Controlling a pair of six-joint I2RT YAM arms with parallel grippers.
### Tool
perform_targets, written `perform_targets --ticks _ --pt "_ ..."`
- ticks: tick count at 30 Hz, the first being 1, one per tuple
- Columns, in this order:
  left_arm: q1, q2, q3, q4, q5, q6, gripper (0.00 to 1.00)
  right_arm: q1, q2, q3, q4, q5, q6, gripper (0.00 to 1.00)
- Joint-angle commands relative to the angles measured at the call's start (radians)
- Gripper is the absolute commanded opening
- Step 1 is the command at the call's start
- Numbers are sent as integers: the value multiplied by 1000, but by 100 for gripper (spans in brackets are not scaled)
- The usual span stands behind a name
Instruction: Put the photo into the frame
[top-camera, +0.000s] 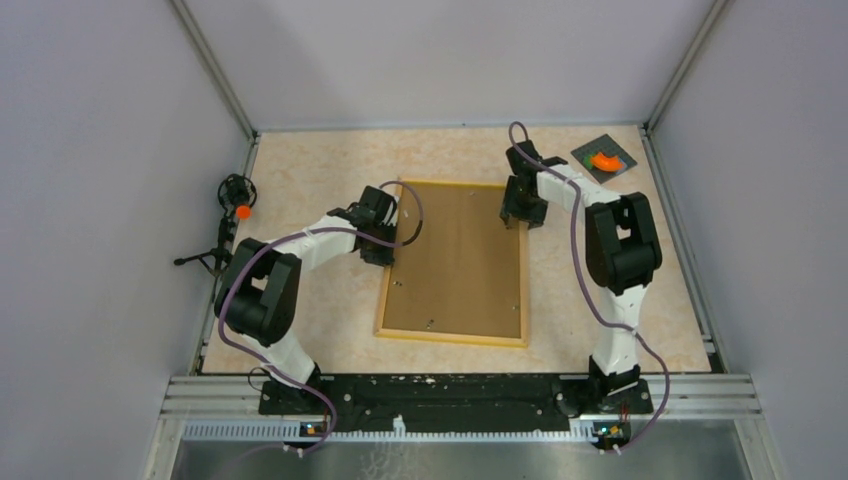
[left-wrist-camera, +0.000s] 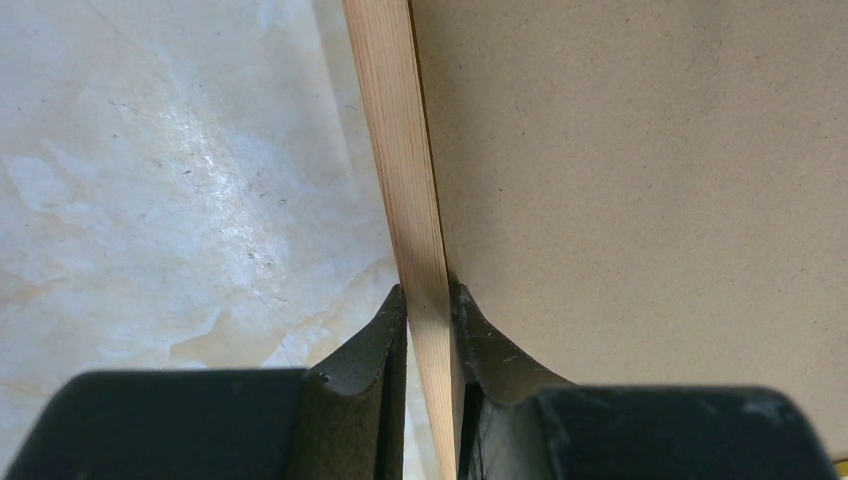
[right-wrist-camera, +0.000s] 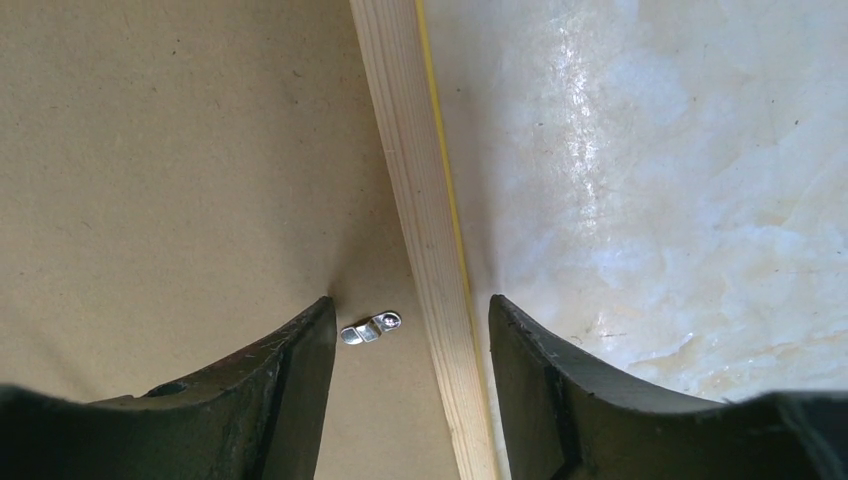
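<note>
Frame (top-camera: 450, 338) lies back side up in the middle of the table (top-camera: 300, 200), and a brown backing board (top-camera: 455, 260) fills its opening. The photo is not in view in any camera (it may be under the board, can't tell). Left gripper (left-wrist-camera: 428, 295) sits at the upper left of the frame, clamped on the left wooden rail with one finger on the outer side and one on the board side, both touching wood. Right gripper (right-wrist-camera: 410, 305) is at the upper right of the frame with its jaws spread wide, straddling the right rail. A small metal clip (right-wrist-camera: 369, 329) on the board lies between its fingers, just beside the rail, and nothing is gripped. Step looks like taking hold of the frame on both sides, either to lift or turn it or to work that clip; how far along the task is can't be told with the print out of sight. Next move probably calls for the right jaws to close squarely on the rail, clear of the clip, so both sides hold evenly.
</note>
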Motion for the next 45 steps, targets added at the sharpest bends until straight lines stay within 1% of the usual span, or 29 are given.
perform_targets --ticks 1,3,4,12,15,16,19,20,24,29,32,34,38,39,40,43,44,45 --pt "-15 7 -41 -104 98 -3 0 -7 -1 0 -28 23 -3 54" --pt "-14 6 -41 -102 100 -4 0 -6 -13 -30 -23 -8 -18 46" --pt "-14 7 -39 -103 98 -3 0 -6 -17 -42 -26 -11 -25 45" --pt "-15 8 -39 -104 90 -5 0 -6 -29 -85 -61 -89 -116 46" --pt "-15 8 -38 -104 88 -5 0 -6 -36 -90 -71 -115 -155 45" --pt "-15 9 -38 -105 87 -5 0 -5 -33 -89 -77 -114 -170 43" --pt "-15 8 -38 -106 86 -5 0 -7 -15 -74 -100 -102 -206 30" --pt "-15 9 -39 -106 86 -5 0 -7 -4 -66 -110 -101 -218 28" --pt "-14 7 -41 -107 82 -4 0 -6 41 -21 -159 -90 -261 27" --pt "-15 7 -40 -105 85 -4 0 -4 57 12 -184 -63 -319 27" --pt "-15 8 -39 -106 85 -4 0 3 57 25 -196 -26 -357 24" --pt "-15 9 -38 -105 84 -5 0 6 56 29 -191 -13 -393 20" --pt "-15 12 -36 -107 85 -5 0 19 59 37 -168 109 -427 4" --pt "-15 12 -36 -106 84 -5 0 21 51 33 -156 113 -429 2" --pt "-14 11 -37 -107 84 -5 0 23 38 27 -139 104 -429 2" --pt "-15 10 -39 -103 89 -5 0 30 -29 0 -87 66 -416 5" --pt "-15 12 -38 -102 89 -5 0 32 -58 -9 -68 49 -410 7" --pt "-15 13 -37 -102 90 -5 0 34 -85 -23 -44 29 -405 12"
